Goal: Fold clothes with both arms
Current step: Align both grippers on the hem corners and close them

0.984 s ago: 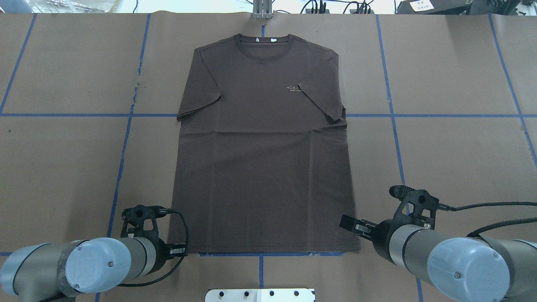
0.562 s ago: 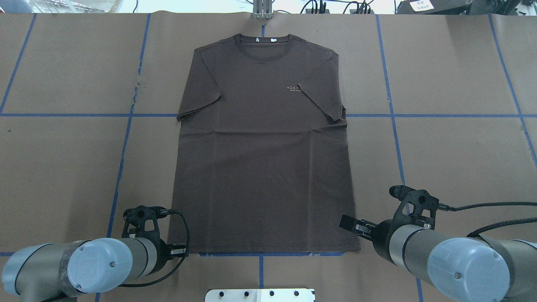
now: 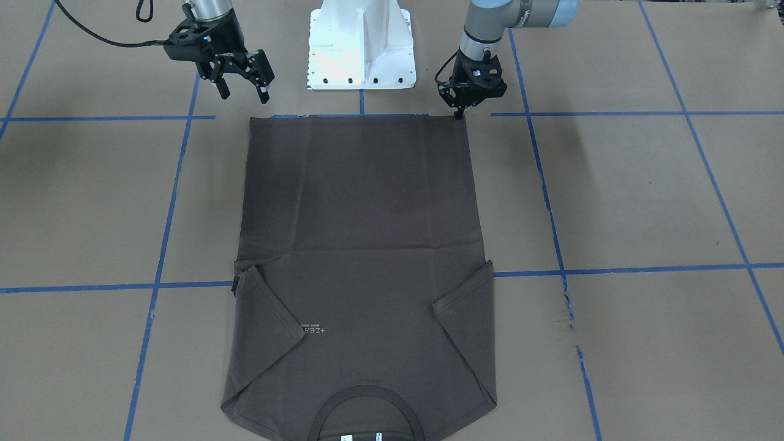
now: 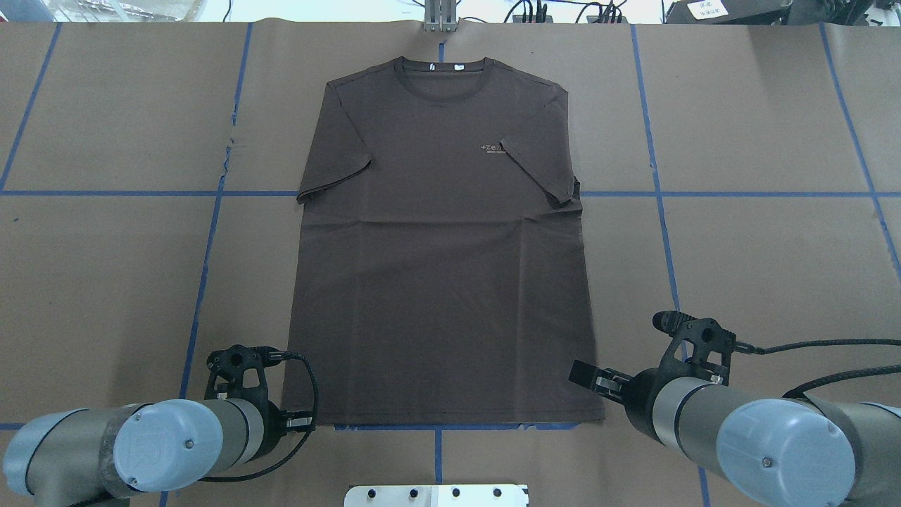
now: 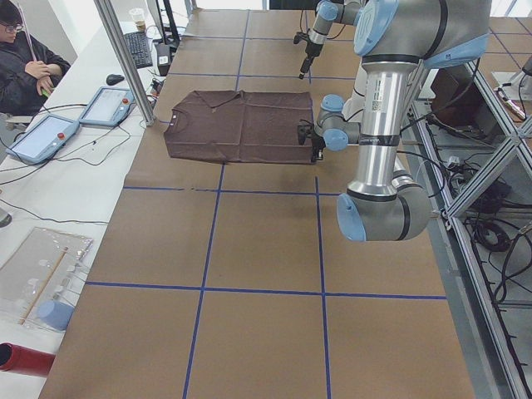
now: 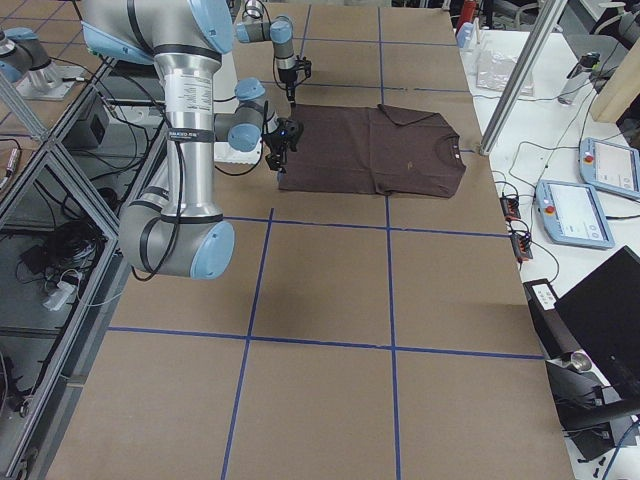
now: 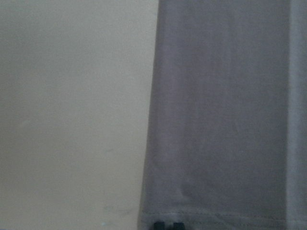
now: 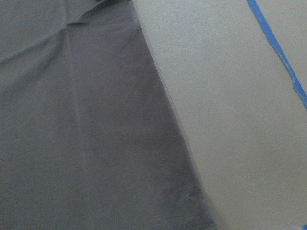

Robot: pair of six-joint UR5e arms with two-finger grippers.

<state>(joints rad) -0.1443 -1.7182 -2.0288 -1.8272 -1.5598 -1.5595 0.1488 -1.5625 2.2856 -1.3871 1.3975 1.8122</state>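
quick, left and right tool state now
Left tool: closed, tips at the hem corner of the dark brown-grey short-sleeved T-shirt; grip cannot be told.
Right tool: open, holding nothing.

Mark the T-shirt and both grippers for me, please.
T-shirt (image 4: 436, 282): overhead view, middle of the body.
left gripper (image 3: 458, 114): front-facing view, fingertips at the hem corner.
right gripper (image 3: 243, 93): front-facing view, gap between its spread fingers.
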